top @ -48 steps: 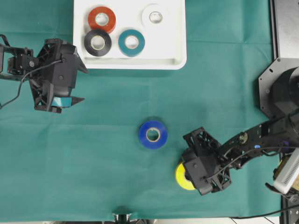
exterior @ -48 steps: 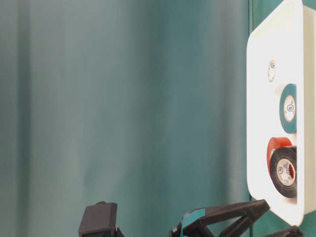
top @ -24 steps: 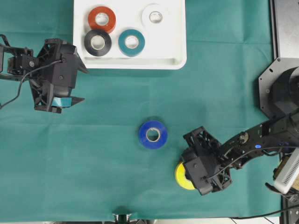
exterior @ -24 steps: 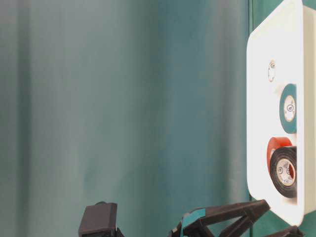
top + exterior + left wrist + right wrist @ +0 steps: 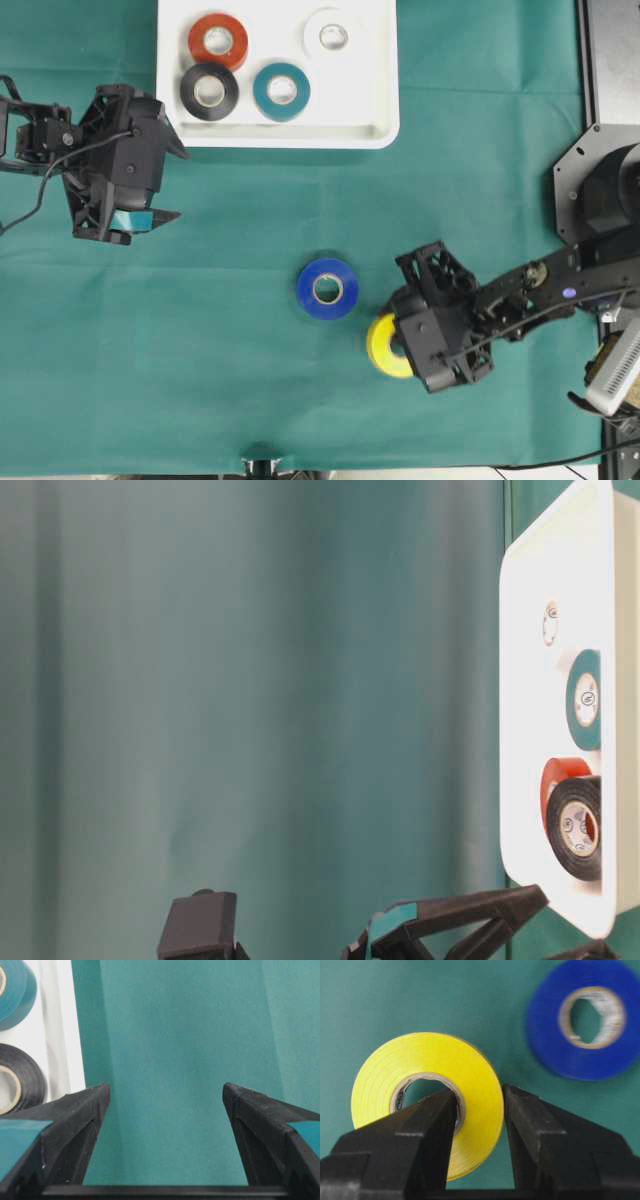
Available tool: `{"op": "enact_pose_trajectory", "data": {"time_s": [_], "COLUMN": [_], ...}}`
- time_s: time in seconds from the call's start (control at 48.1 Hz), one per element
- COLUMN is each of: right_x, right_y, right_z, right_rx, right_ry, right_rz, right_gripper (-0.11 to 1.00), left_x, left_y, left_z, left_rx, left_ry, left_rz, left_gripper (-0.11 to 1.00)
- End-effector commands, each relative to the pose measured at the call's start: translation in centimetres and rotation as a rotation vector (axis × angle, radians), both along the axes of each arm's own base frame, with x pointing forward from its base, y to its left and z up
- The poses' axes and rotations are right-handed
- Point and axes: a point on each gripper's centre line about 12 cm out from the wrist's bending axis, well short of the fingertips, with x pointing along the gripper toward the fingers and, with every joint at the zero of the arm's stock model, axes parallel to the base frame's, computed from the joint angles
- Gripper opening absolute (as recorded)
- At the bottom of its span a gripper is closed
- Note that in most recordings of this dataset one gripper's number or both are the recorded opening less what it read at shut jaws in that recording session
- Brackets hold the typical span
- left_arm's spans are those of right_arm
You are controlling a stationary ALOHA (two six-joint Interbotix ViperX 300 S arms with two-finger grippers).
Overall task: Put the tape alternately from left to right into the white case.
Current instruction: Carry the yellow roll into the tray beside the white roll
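Note:
The white case (image 5: 370,100) sits at the top of the overhead view and holds the red-orange (image 5: 218,41), black (image 5: 209,91), teal (image 5: 281,91) and white (image 5: 332,36) tape rolls. A blue roll (image 5: 327,288) lies on the green cloth. My right gripper (image 5: 479,1102) is shut on the wall of the yellow roll (image 5: 425,1095), one finger in its core and one outside; in the overhead view this yellow roll (image 5: 383,345) is just right of the blue one. My left gripper (image 5: 165,1092) stands open over bare cloth beside the case's lower left corner (image 5: 60,1035).
Grey metal equipment (image 5: 610,120) lines the right edge of the overhead view. The table-level view shows the case (image 5: 530,730) at the right and dark gripper parts along the bottom. The cloth's front edge runs along the bottom of the overhead view.
My right gripper has moved up and slightly left with the yellow roll, closer to the blue one. The left arm has not moved.

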Motion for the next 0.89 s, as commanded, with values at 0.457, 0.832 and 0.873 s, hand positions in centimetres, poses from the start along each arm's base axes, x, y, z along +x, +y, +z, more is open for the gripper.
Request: {"op": "enact_pose_trajectory", "data": {"time_s": [0.457,0.832,0.873], "right_x": [2.8,3.4,3.4], "right_y": [-7.8,-14.3,-15.2], "right_z": [4.0,5.1,5.2], "right_rx": [-0.128,-0.207,-0.214], "right_ry": [-0.161,-0.2,-0.2], "right_rz": [-0.112,-0.252,-0.275], "right_gripper": [0.02,0.02,0.02], "left_x": [0.3,0.3,0.3], "left_y": [-0.5,-0.7,-0.7], "left_z": [0.7,0.7,0.7], "left_rx": [0.0,0.0,0.001], "left_ry": [-0.026,-0.026,-0.028], "left_rz": [-0.015,-0.02,-0.021], "left_gripper": [1.0,1.0,1.0]}}
